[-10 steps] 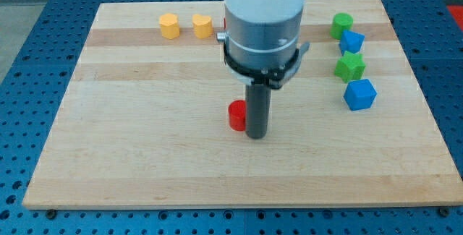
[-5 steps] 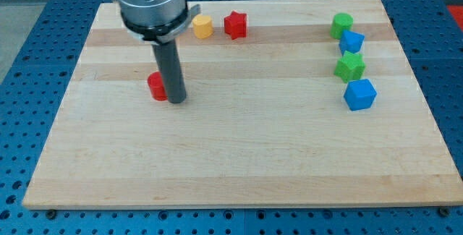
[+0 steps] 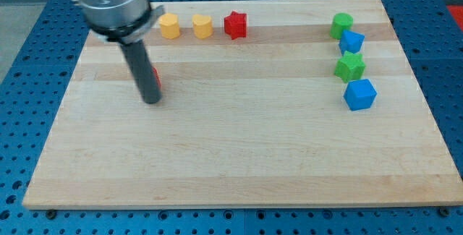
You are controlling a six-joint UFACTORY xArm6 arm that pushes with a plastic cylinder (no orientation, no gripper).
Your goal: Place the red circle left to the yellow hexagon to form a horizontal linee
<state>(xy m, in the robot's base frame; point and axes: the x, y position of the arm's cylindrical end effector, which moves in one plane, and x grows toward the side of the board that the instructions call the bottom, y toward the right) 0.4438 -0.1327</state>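
My tip point(image 3: 152, 100) rests on the board at the view's left. The red circle point(image 3: 155, 78) is almost wholly hidden behind the rod; only a red sliver shows at the rod's right edge, just above the tip. The yellow hexagon point(image 3: 168, 26) sits near the view's top edge, up and to the right of the tip. A second yellow block point(image 3: 202, 26) and a red star point(image 3: 235, 24) stand in a row to its right.
At the view's right, a column of blocks: a green block point(image 3: 342, 24), a blue block point(image 3: 351, 42), a green star point(image 3: 350, 66) and a blue block point(image 3: 359, 94). The wooden board point(image 3: 239, 155) lies on a blue pegboard table.
The rod has swept from the board's middle to the view's left and upward, pushing the red circle along. The circle was left of the rod and is now behind it.
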